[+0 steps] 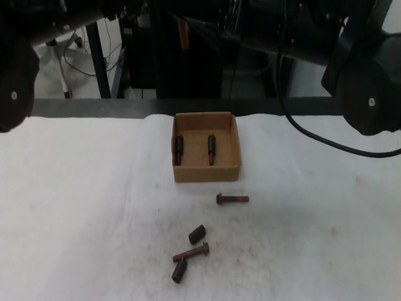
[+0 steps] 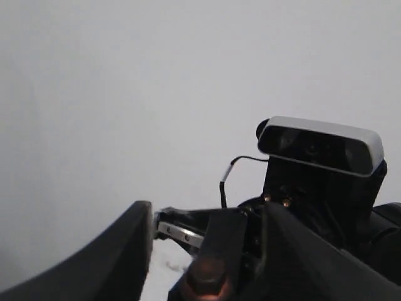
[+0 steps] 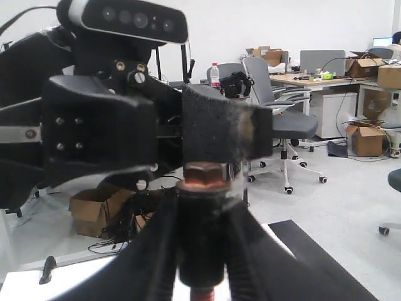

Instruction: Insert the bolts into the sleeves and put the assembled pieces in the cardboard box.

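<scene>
**A:** Held aloft: the right gripper [image 3: 202, 216] is clamped on a sleeve [image 3: 200, 248], with the bolt head [image 3: 202, 174] showing at its top. And the left?

**B:** The left gripper [image 2: 210, 219] gapes wide, facing it and gripping nothing. The cardboard box [image 1: 206, 173] sits on the bench [image 1: 75, 207] — two pieces inside.

**A:** The risk?

**B:** A slack clamp, I'd say — the bolt slides out, or the lot drops onto the loose bolts [image 1: 232, 199] and loose sleeves [image 1: 197, 234].
</scene>
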Controlling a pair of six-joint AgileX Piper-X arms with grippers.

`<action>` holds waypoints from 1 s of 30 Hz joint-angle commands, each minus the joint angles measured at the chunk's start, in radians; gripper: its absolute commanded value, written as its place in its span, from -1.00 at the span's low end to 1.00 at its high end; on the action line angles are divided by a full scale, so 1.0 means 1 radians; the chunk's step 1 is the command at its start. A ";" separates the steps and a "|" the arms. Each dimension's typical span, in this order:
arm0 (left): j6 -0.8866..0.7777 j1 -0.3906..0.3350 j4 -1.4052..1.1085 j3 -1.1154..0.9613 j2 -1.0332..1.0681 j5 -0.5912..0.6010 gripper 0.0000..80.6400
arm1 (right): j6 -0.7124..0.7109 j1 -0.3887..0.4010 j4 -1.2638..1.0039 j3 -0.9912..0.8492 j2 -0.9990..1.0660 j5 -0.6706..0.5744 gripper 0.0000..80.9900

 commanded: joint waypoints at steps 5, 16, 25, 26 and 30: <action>-0.007 0.015 -0.053 -0.099 -0.061 -0.112 0.20 | -0.004 0.000 0.066 -0.010 -0.013 0.110 -0.98; 0.324 0.100 0.414 -0.118 -0.138 -0.401 -0.99 | 0.018 -0.038 0.416 -0.015 -0.013 0.556 -0.98; 0.482 0.101 1.128 -0.118 -0.099 -0.789 -0.99 | 0.017 -0.114 0.773 -0.282 0.174 0.532 -0.98; 0.482 0.101 1.179 -0.118 -0.087 -0.782 -0.99 | 0.016 -0.117 0.826 -0.334 0.216 0.523 -0.98; 0.471 0.100 1.315 -0.118 -0.040 -0.713 -0.99 | -0.002 -0.116 0.960 -0.519 0.367 0.530 -0.98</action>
